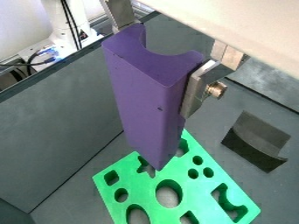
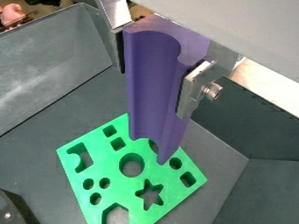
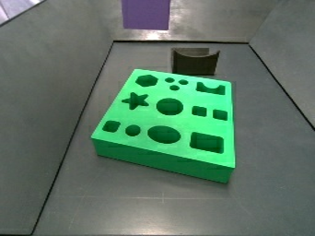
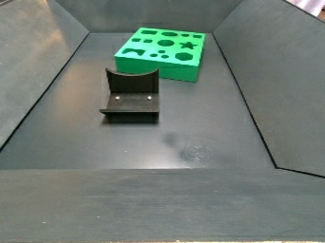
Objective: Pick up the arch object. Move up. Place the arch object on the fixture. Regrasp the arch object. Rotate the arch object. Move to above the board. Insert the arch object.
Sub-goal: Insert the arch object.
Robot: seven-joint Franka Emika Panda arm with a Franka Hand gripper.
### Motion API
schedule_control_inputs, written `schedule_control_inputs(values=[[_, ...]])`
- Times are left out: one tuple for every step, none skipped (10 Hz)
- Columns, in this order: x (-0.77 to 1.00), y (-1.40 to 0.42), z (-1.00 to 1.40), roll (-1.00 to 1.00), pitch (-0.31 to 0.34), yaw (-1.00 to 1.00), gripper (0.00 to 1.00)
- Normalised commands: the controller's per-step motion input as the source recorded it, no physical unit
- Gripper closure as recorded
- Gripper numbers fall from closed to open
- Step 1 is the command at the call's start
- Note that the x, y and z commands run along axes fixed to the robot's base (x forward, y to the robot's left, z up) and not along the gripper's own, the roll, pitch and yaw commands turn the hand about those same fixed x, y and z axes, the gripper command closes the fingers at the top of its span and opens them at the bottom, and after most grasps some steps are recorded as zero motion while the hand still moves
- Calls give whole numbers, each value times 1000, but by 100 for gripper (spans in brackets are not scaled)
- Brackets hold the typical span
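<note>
My gripper [image 1: 158, 59] is shut on the purple arch object [image 1: 146, 101], which hangs upright with its notched end up between the silver fingers [image 1: 198, 86]. Both wrist views show the green board [image 2: 117, 171] lying on the floor below the block's lower end. In a side view the arch object [image 3: 145, 12] shows at the top of the picture, well above the floor and apart from the board [image 3: 167, 138]; the gripper itself is cut off there. The dark fixture [image 3: 194, 60] stands empty just behind the board.
The dark tray floor is ringed by sloped grey walls [image 4: 51, 85]. The fixture [image 4: 131, 95] sits between the board [image 4: 162, 52] and the far wall. The board's cutouts include a star, circles, squares and an arch notch [image 3: 212, 88].
</note>
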Motion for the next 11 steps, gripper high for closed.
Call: schedule_control_inputs(values=[[0,0,-14,0,-17,0,100],[-14,20,-506,246,-53,-9,100],[1000,400,-343,50,66,46,100],[1000,446,-417,16,61,31,100],[1000,406,-357,64,53,3,100],[1000,243,-354,97,20,0,100],[1000,237,-326,103,16,0,100],[1000,260,-369,121,50,0,100],[1000,266,-389,130,59,0,100],[1000,254,-389,131,54,0,100],[1000,226,-366,127,36,0,100]])
